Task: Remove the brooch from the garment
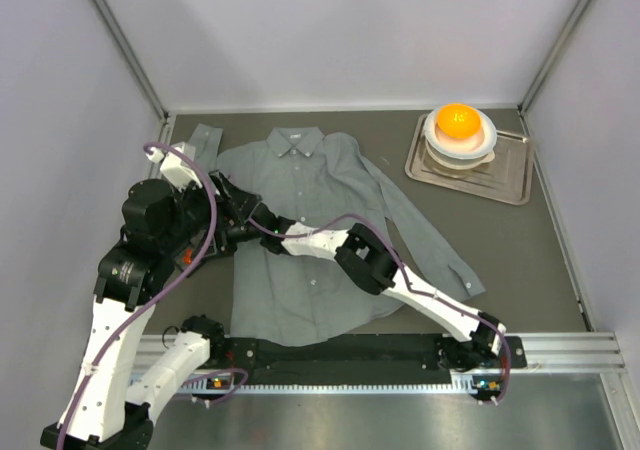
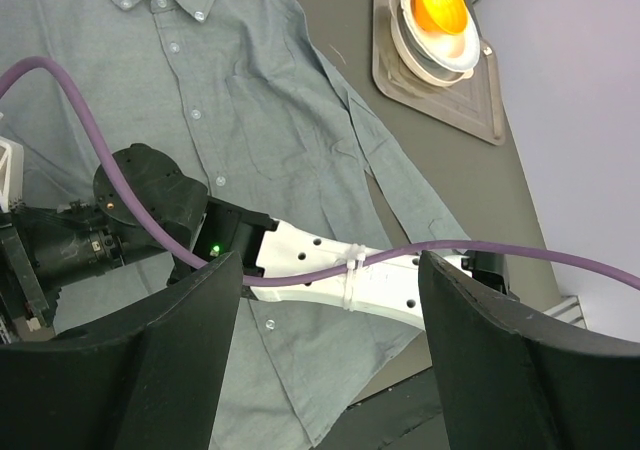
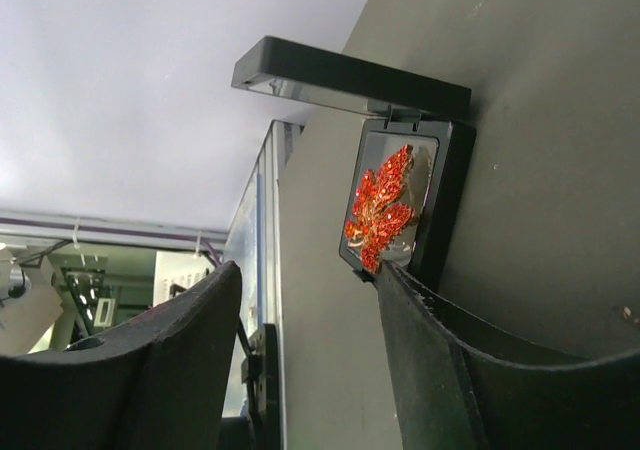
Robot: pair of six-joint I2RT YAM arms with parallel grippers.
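Observation:
The brooch point(image 3: 383, 207), a red-orange jewelled leaf, lies in a small open black box point(image 3: 455, 185) whose lid stands up, on the dark table by the left wall. My right gripper point(image 3: 310, 275) is open just short of the box; its right finger point(image 3: 440, 340) nearly touches the box edge, and nothing sits between the fingers. The garment point(image 1: 300, 185), a grey button-up shirt, lies flat mid-table with my right arm point(image 1: 310, 238) reaching leftward over it. My left gripper point(image 2: 330, 360) hangs open and empty high above the garment point(image 2: 250, 100) and that arm.
A metal tray point(image 1: 512, 185) at the back right holds stacked white bowls point(image 1: 472, 152) with an orange bowl point(image 1: 458, 122) on top. The raised left arm point(image 1: 110, 350) hides the table's left side in the top view. White walls enclose the table on three sides.

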